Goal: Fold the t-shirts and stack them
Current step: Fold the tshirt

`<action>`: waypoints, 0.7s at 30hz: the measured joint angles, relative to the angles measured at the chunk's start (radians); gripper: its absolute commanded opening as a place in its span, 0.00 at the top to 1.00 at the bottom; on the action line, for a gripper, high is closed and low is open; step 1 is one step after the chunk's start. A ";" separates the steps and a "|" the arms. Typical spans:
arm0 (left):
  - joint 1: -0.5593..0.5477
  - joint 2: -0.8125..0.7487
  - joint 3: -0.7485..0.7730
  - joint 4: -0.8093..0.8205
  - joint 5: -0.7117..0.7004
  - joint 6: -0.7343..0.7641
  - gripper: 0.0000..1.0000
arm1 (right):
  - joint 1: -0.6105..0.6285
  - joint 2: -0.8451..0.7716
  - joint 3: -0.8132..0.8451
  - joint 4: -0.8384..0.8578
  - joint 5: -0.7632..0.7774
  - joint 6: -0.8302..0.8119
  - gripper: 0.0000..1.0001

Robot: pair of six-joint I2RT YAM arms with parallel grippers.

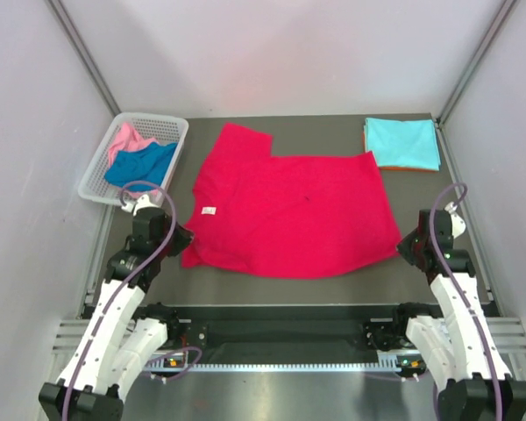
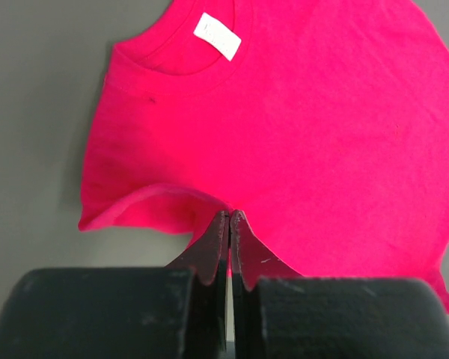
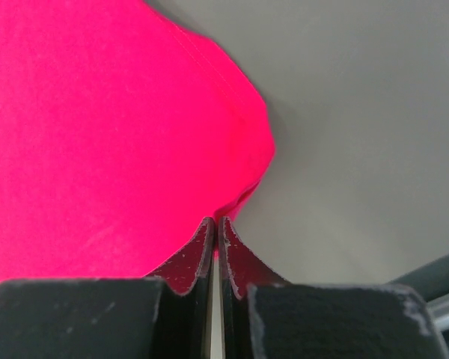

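Red cloth met the fingertips in both wrist views. The left gripper [image 2: 230,215] was closed to a slit on the near edge of the red shirt [image 1: 289,210], beside a sleeve, where the fabric rose in a small hump. The right gripper [image 3: 215,221] was closed the same way on the shirt's near right corner. The shirt lay spread on the counter [image 1: 289,288] between the arms, collar to the left. Farther back, the blue shirt [image 1: 140,165] and pink shirt [image 1: 124,138] lay loose in the basket [image 1: 96,171] at far left. The turquoise shirt [image 1: 401,142] sat folded on the orange shirt [image 1: 394,167] at far right.

Hazard: each pinch appeared to hold only a thin margin of hem. Uneven lifting could pull one side free, and the fold would then skew or bunch.

The wrist views showed the pinch points and the collar label [image 2: 217,35] close up. Only the overhead view showed the whole shirt outline, the basket and the finished stack.
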State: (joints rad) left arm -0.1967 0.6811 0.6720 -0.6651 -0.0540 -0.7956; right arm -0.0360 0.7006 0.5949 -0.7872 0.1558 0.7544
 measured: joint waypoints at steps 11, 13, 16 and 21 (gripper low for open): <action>0.000 0.315 0.140 0.217 -0.014 0.084 1.00 | 0.000 0.259 0.031 0.161 0.038 -0.003 1.00; 0.000 0.378 0.167 0.262 -0.014 0.100 1.00 | 0.000 0.298 0.050 0.190 0.040 -0.004 1.00; 0.000 0.457 0.197 0.300 -0.020 0.117 1.00 | -0.002 0.365 0.077 0.237 0.046 -0.010 1.00; 0.000 0.536 0.223 0.343 -0.047 0.133 1.00 | -0.006 0.474 0.122 0.288 0.055 -0.024 1.00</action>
State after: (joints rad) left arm -0.1967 1.2175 0.8951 -0.3218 -0.1005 -0.6628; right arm -0.0425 1.1744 0.7166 -0.4988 0.2104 0.7303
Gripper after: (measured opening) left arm 0.014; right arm 0.009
